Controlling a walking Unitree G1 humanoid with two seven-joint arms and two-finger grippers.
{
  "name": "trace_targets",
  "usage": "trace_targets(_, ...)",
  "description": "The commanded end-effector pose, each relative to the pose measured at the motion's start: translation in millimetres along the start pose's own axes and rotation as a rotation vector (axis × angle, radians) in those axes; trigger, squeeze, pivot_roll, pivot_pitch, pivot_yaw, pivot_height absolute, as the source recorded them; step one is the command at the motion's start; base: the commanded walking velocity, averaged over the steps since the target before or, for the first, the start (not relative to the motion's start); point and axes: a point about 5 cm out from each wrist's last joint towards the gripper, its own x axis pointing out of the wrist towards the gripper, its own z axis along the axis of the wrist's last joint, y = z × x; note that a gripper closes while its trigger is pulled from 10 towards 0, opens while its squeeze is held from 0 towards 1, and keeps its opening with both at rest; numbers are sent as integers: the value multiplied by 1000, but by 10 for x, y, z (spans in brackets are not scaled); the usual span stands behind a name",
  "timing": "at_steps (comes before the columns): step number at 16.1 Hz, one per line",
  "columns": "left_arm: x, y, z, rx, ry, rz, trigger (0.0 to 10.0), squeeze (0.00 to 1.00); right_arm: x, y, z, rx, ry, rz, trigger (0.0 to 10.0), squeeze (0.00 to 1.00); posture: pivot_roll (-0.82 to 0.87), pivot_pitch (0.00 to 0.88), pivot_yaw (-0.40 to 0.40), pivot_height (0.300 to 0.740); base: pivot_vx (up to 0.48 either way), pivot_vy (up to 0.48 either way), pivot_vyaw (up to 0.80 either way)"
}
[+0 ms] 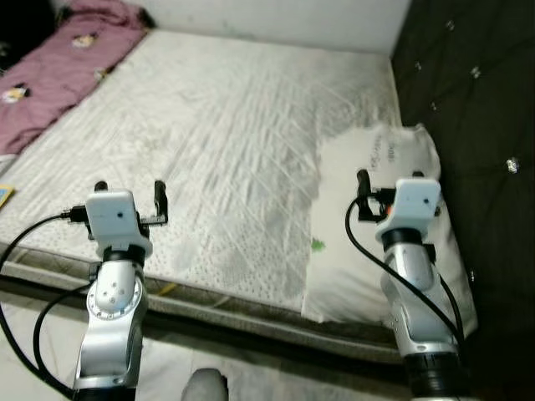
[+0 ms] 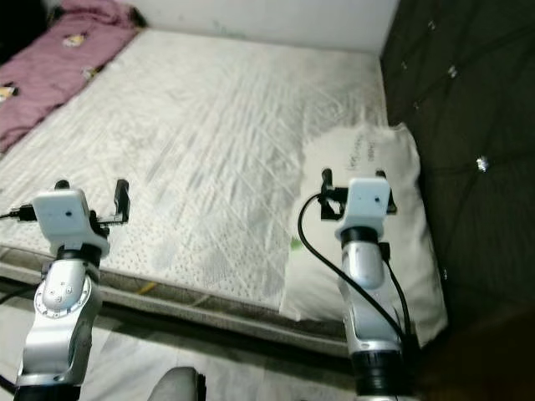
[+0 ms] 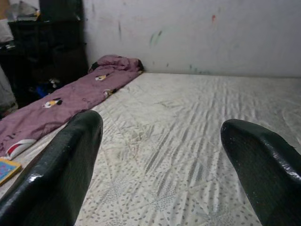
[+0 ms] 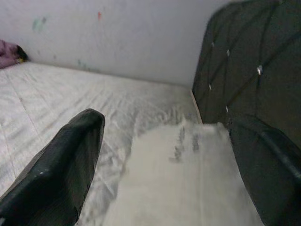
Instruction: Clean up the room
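Fingers stand spread on both grippers, holding nothing: your left gripper (image 1: 129,194) hovers over the near edge of the mattress (image 1: 226,125), your right gripper (image 1: 389,185) just above the white pillow (image 1: 376,167) beside the dark headboard (image 1: 468,100). You look to be at the approach step, nothing grasped yet. A purple blanket (image 1: 58,67) lies bunched along the far left side. Your next move probably calls for lowering the right gripper onto the pillow's near end and pinching the fabric.

Open mattress (image 1: 226,134) ahead; pillow (image 1: 376,217), headboard (image 1: 468,109) right, perhaps blanket (image 1: 58,67) left
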Motion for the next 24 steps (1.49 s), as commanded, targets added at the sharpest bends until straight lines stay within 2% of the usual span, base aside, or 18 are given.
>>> trace_targets(1, -24, -14, 28, -8, -2, -6, 10000, 0, 9, -18, 44, 4, -9, -15, 10000, 0, 45, 0, -5, 740, 0, 0, 0)
trace_targets(2, -30, -27, 27, -8, 6, 5, 10000, 0, 6, -4, 37, 2, -2, -10, 10000, 0, 47, 0, -9, 740, 0, 0, 0)
trace_targets(5, -73, -60, 32, -26, 8, -74, 10000, 0, -33, -6, 30, 4, 19, -13, 10000, 0, 44, 0, -10, 740, 0, 0, 0)
trace_targets(7, -125, -3, -13, 0, 29, -24, 10000, 0, -65, -72, 6, 20, 36, -55, 10000, 0, 44, 0, -12, 740, 0, 0, 0)
trace_targets(10, -294, -12, -21, 23, 33, -32, 10000, 0, -122, -145, -8, 24, 59, -64, 10000, 0, 43, 0, -10, 740, 0, 0, 0)
trace_targets(13, -369, 32, -33, 28, 55, -8, 10000, 0, -381, -214, -77, -26, 119, 11, 10000, 0, 46, 0, -18, 740, 0, 0, 0)
trace_targets(15, -374, 0, -39, 29, 58, -38, 10000, 0, -458, -292, -70, -150, 116, 36, 10000, 0, 29, 0, -17, 740, 0, 0, 0)
trace_targets(17, -312, -49, 1, 19, 46, -50, 10000, 0, -551, -348, -67, -135, 142, 54, 10000, 0, 17, 0, -9, 740, 0, 0, 0)
trace_targets(19, -283, -80, 15, -11, 49, -79, 10000, 0, -535, -301, -77, -111, 179, 38, 10000, 0, 11, 0, -1, 740, 0, 0, 0)
trace_targets(21, -240, -132, 28, -33, 55, -110, 10000, 0, -470, -187, -32, -128, 154, 56, 10000, 0, 11, 0, 1, 740, 0, 0, 0)
trace_targets(22, -228, -148, 43, -30, 49, -126, 10000, 0, -459, -124, -31, -68, 175, 44, 10000, 0, 9, 0, 5, 740, 0, 0, 0)
trace_targets(24, -251, -155, -9, -7, 88, -121, 10000, 0, -454, -3, -33, -18, 172, 79, 10000, 0, 11, 0, 11, 740, 0, 0, 0)
